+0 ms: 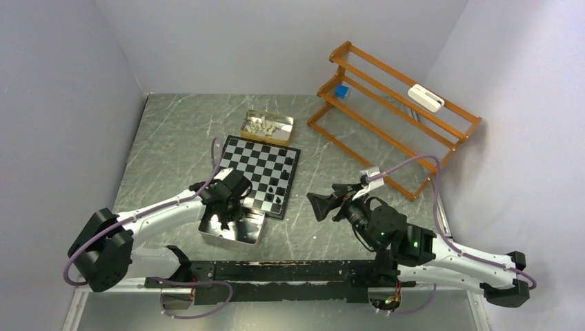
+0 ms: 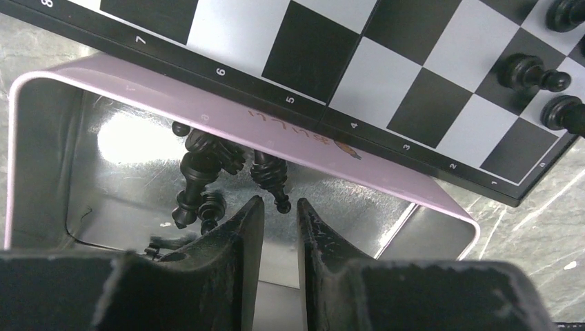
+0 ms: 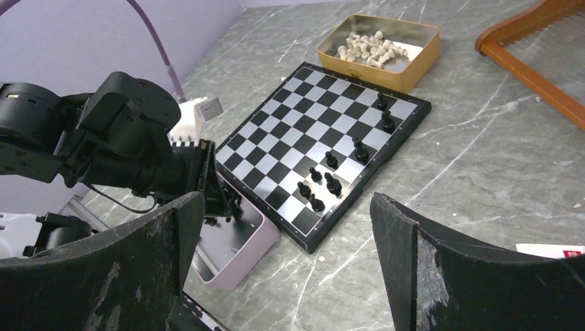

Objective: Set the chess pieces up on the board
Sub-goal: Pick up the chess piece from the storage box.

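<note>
Closest to the lens, saw the left claw point(image 2: 279, 201) pointing down into a silver tray point(image 2: 41, 145), its two fingers point(image 2: 241, 234) a narrow slit apart and clamped on nothing. Found loose black chess pieces point(image 2: 203, 172) lying in a jumble on the tray's shiny floor just past the fingertips, one knobbed end almost at the mouth of the slit; could not tell whether touching. Noted the tray's pinkish rim right beside the near edge of the board point(image 2: 428, 103), on the left arm's side. Counted several standing black pieces point(image 3: 332, 182) upright on the board, strung along the side facing the right arm, most of them toward the near corner. Beyond the board's far edge, spotted a gold tin point(image 3: 414, 58) just beside it, holding a heap of cream-white pieces point(image 3: 365, 49). Saw the right claw point(image 3: 285, 201) off to the right of the board, held above the grey marbled tabletop point(image 3: 483, 158), aimed at the board, fingers spread wide with nothing between. Farther back on the right, made out an orange wooden rack point(image 1: 393, 121) near the wall, carrying a small blue block point(image 1: 341, 91) on a lower shelf and a white oblong thing point(image 1: 425, 97) on the top one
</note>
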